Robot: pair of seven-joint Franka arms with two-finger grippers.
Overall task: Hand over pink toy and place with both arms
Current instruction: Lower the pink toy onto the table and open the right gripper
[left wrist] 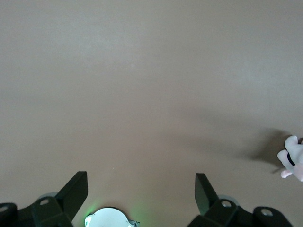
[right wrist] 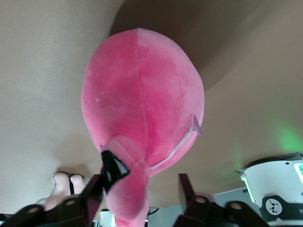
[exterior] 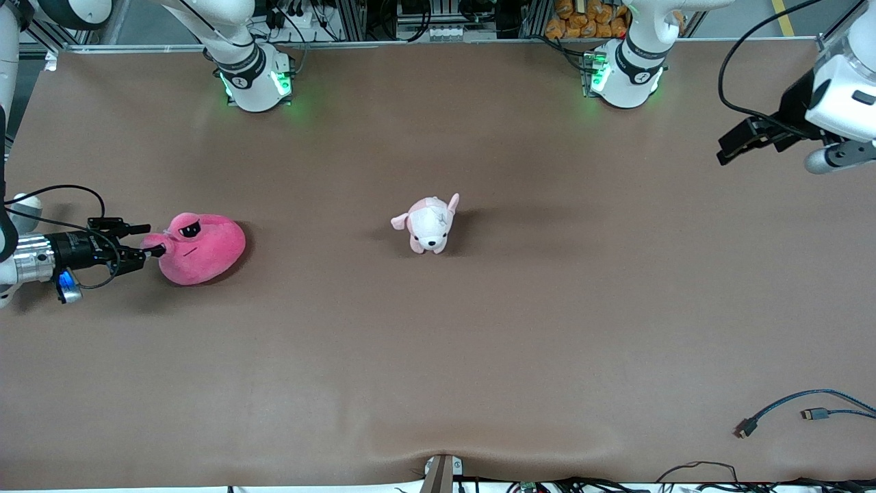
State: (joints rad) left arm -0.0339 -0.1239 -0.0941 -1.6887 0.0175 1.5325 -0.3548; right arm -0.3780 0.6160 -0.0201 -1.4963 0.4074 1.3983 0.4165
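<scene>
The pink toy (exterior: 202, 250) lies on the brown table (exterior: 479, 342) toward the right arm's end, its eyes facing up. My right gripper (exterior: 145, 241) is low beside it and open, with the toy's small protruding flap between the fingers. In the right wrist view the pink toy (right wrist: 142, 94) fills the middle; its flap rests against one finger of the right gripper (right wrist: 140, 182) and a gap shows before the other. My left gripper (exterior: 736, 144) hangs open and empty over the left arm's end of the table; the left gripper (left wrist: 141, 177) looks down on bare table.
A small pale pink-and-white puppy plush (exterior: 430, 224) stands at mid-table, also at the edge of the left wrist view (left wrist: 293, 158). Loose cables (exterior: 787, 411) lie near the front edge at the left arm's end. The arm bases (exterior: 256, 82) (exterior: 626, 79) stand along the back edge.
</scene>
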